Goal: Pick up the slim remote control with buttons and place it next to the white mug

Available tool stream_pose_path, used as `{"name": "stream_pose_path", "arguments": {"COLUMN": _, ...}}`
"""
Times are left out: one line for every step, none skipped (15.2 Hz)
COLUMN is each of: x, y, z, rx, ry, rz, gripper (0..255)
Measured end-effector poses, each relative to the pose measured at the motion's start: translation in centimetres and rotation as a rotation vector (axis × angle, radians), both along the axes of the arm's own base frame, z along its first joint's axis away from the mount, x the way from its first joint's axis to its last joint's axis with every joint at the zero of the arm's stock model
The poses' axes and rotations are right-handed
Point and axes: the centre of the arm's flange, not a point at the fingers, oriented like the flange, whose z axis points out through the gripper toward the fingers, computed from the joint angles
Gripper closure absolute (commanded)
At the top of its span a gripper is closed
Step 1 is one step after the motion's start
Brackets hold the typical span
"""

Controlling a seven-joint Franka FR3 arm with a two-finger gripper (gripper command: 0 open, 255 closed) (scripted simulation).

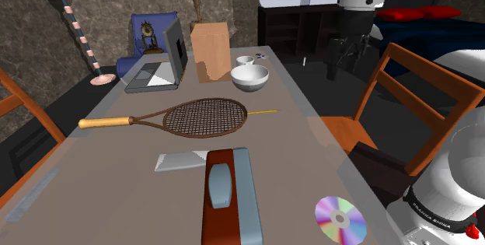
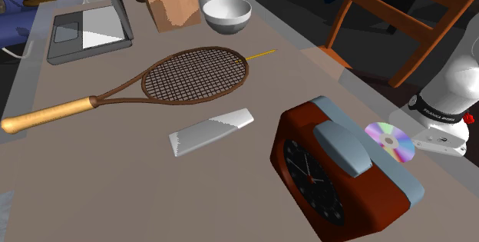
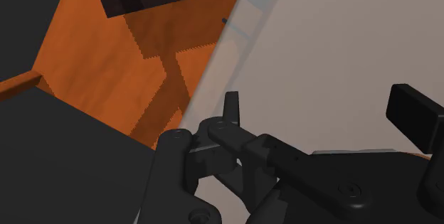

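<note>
Tabletop of matte grey-brown (image 1: 93,173) runs long and narrow through a room with dark stone-patterned walls, orange wooden chairs (image 1: 404,103) along its sides and a blue armchair (image 1: 149,27) past its far end. On it lie a brown wooden tennis racket (image 1: 204,117), a red-brown clock with a grey-blue top (image 1: 227,193), a shiny compact disc (image 1: 340,220), an open grey laptop (image 1: 159,71), a tan cardboard box (image 1: 210,49), a white bowl (image 1: 250,78) and, just behind the bowl, the small white mug (image 1: 245,61).

The slim remote control, drawn as a plain pale grey flat bar (image 1: 180,161), lies flat between the racket head and the clock, near both but touching neither; no buttons can be made out.

The all-black gripper (image 1: 340,71) hangs off the table's edge at the shoulder view's right, by a chair back and well apart from the remote. In the wrist view its fingers (image 3: 416,119) stand apart with nothing clasped; table edge and orange chair seat lie below them.
</note>
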Motion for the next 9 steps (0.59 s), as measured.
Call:
{"name": "stream_pose_path", "arguments": {"x": 0.0, "y": 0.0, "z": 0.0, "rx": 0.000, "ry": 0.000, "rz": 0.000, "gripper": 0}}
{"name": "stream_pose_path", "arguments": {"x": 0.5, "y": 0.3, "z": -0.2, "rx": 0.000, "ry": 0.000, "rz": 0.013, "gripper": 0}}
{"name": "stream_pose_path", "arguments": {"x": 1.1, "y": 0.8, "z": -0.8, "rx": -0.001, "ry": -0.001, "rz": 0.034, "gripper": 0}}
{"name": "stream_pose_path", "arguments": {"x": 2.2, "y": 1.2, "z": -0.9, "rx": -0.002, "ry": -0.003, "rz": 0.057, "gripper": 0}}
{"name": "stream_pose_path", "arguments": {"x": 3.2, "y": 1.8, "z": -1.5, "rx": -0.003, "ry": -0.003, "rz": 0.083, "gripper": 0}}
{"name": "stream_pose_path", "arguments": {"x": 4.1, "y": 2.3, "z": -1.9, "rx": -0.004, "ry": -0.005, "rz": 0.110, "gripper": 0}}
{"name": "stream_pose_path", "arguments": {"x": 5.0, "y": 3.1, "z": -2.4, "rx": -0.006, "ry": -0.006, "rz": 0.138, "gripper": 0}}
{"name": "stream_pose_path", "arguments": {"x": 6.3, "y": 4.0, "z": -2.9, "rx": -0.007, "ry": -0.008, "rz": 0.165, "gripper": 0}}
{"name": "stream_pose_path", "arguments": {"x": 7.3, "y": 4.6, "z": -3.4, "rx": -0.008, "ry": -0.009, "rz": 0.192, "gripper": 0}}
